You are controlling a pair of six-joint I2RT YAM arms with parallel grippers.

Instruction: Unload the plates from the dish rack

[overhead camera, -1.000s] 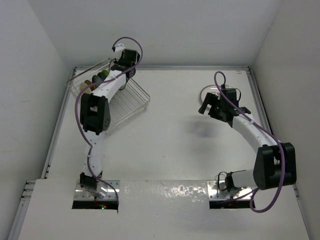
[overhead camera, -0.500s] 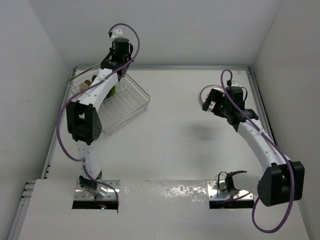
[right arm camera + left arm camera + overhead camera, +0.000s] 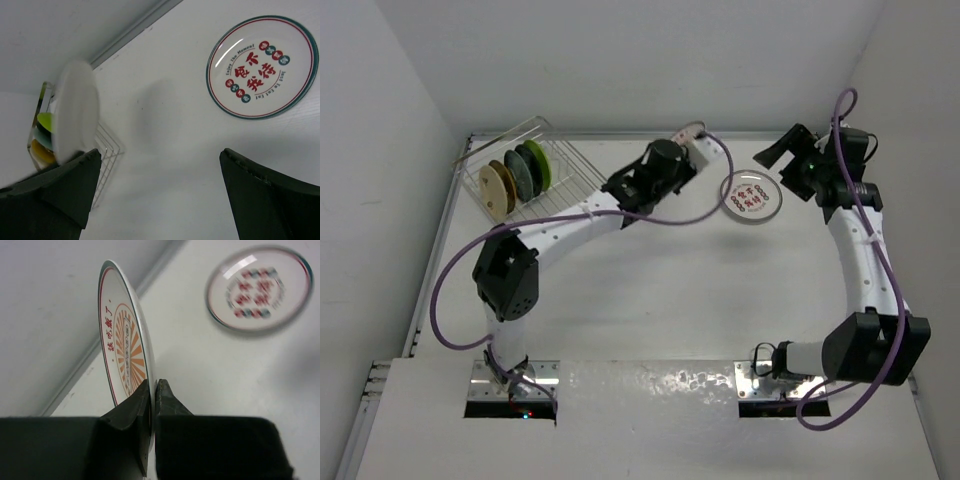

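White sunburst plate (image 3: 122,347) clamped in left gripper (image 3: 154,388); right gripper (image 3: 160,172) gapes near lettered plate (image 3: 751,196); dish rack (image 3: 582,182) holds five plates (image 3: 519,173)

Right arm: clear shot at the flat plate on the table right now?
Likely yes. The right tool is open near the flat plate, nothing on it. The left tool, shut on the sunburst plate, hangs close and may crowd it.

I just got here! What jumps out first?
The left gripper pinches a sunburst plate upright by its rim, near the back of the table. A patterned plate lies flat there near the open right gripper, and five colored plates stand in the dish rack at far left.
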